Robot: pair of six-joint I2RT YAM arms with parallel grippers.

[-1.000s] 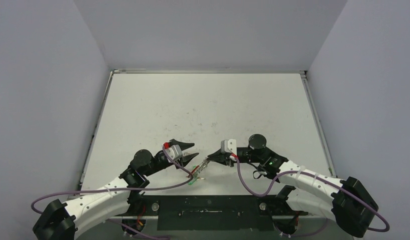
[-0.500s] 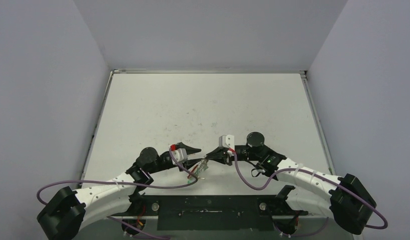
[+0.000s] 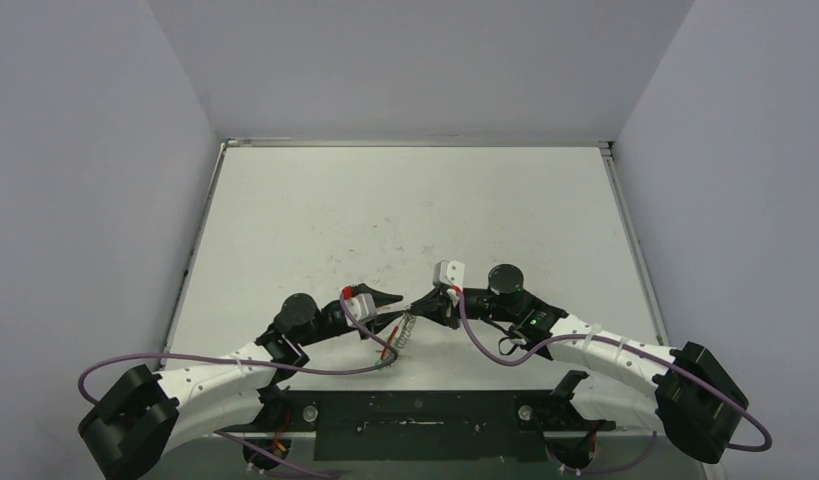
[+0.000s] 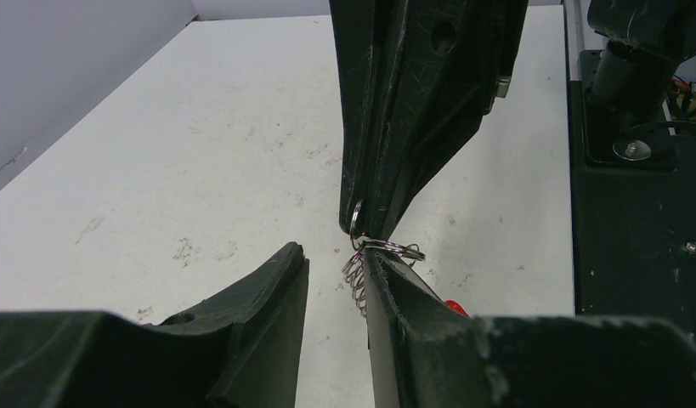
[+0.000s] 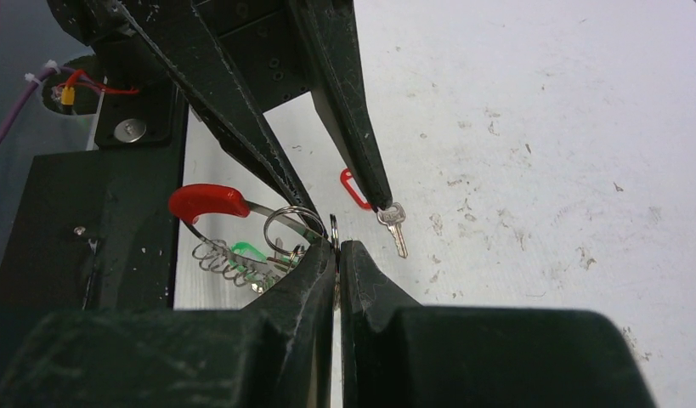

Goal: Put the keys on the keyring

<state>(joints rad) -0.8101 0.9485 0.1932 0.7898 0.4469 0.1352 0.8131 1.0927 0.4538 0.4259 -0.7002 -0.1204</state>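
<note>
My right gripper [image 5: 337, 246] is shut on a small silvery loop of the keyring [image 5: 208, 202], whose red arc and fringe of loops hang to the left. A green-tagged key [image 5: 246, 251] sits among those loops. My left gripper [image 4: 334, 252] is open, tip to tip with the right gripper [image 4: 361, 225]. Its right finger [image 4: 395, 289] touches the loops [image 4: 354, 276]. A red-tagged key [image 5: 393, 223] lies on the table by the left gripper's far fingertip [image 5: 380, 202]. In the top view both grippers [image 3: 393, 300] [image 3: 421, 308] meet over the keyring [image 3: 405, 330] near the front edge.
The white table [image 3: 405, 220] stretches behind the grippers, walled in grey on three sides. A black base plate [image 3: 415, 410] with the arm mounts lies just in front of the keyring. Purple cables [image 3: 485, 350] loop beside both arms.
The two grippers have come closer together, and the left jaws have narrowed. The right gripper has shifted left and slightly back with the keyring, whose loops now hang between the two tips.
</note>
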